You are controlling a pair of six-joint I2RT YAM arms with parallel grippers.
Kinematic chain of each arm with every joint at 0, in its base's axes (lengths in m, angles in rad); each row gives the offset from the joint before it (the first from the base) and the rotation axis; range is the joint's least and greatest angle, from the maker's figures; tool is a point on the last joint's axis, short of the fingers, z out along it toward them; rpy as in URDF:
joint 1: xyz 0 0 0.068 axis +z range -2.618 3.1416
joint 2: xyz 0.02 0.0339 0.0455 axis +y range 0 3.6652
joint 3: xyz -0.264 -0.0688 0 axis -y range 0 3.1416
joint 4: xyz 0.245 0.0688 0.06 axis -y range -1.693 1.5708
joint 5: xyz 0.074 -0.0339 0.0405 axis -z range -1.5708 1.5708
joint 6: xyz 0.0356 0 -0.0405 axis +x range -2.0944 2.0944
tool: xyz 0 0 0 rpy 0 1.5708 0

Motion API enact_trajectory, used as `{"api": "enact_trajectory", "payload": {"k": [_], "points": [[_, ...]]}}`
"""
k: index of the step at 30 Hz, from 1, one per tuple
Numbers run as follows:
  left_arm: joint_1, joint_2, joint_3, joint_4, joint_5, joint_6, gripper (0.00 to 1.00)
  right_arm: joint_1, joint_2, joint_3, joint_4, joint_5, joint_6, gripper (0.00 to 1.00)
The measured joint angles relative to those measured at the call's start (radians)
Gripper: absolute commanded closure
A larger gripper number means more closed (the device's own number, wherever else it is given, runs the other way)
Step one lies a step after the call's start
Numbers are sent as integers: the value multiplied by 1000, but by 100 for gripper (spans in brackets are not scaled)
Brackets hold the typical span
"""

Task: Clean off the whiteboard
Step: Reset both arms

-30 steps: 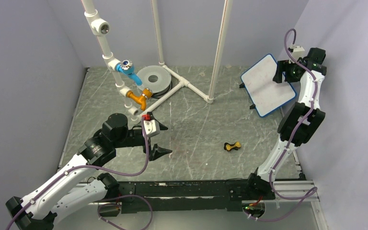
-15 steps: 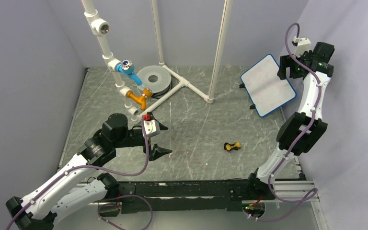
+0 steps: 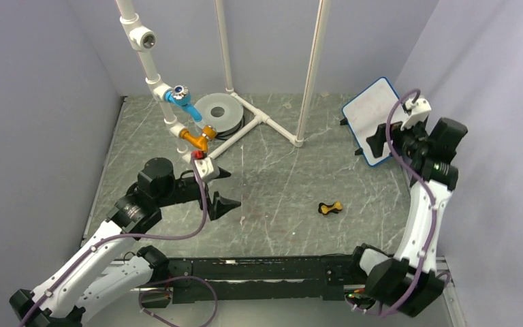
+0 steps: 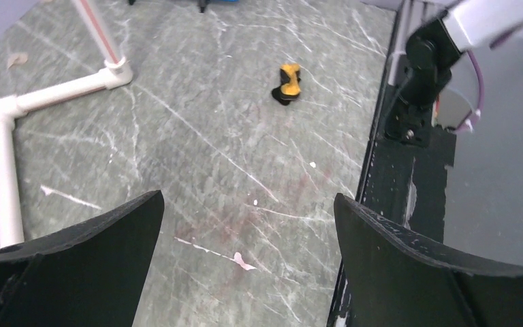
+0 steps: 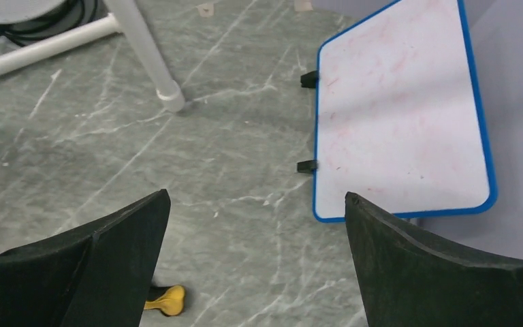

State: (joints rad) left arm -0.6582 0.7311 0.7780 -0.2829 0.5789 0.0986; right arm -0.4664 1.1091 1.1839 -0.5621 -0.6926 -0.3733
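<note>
The whiteboard, blue-rimmed with rounded corners, leans on small black feet at the far right by the wall. Its face is white with only faint red smears. My right gripper hovers just in front of the board's near edge, open, with nothing between its fingers; in the wrist view the right gripper looks down at bare floor left of the board. My left gripper is open and empty over the left-centre of the table, and in its wrist view the left gripper has only table between the jaws.
A small yellow-and-black object lies on the table between the arms. A white pipe frame with a blue valve and orange fitting stands at the back. A round grey disc sits beside it. Walls close in left and right.
My right arm has drawn back from the whiteboard's face toward the near side, its jaws spreading wider. The left arm has shifted slightly left and back.
</note>
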Motion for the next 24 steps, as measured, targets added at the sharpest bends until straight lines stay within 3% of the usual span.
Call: {"api": "enact_trajectory", "payload": {"k": [7,14,24], "points": [[89,-3,1,15,-46,-96,1,-4,-209,-200,110,-13,206,0],[105,-23,1,15,-118,-110,1,-5,-307,-317,167,109,410,0],[129,-23,1,15,-187,-118,1,-5,-349,-324,180,147,432,0]]}}
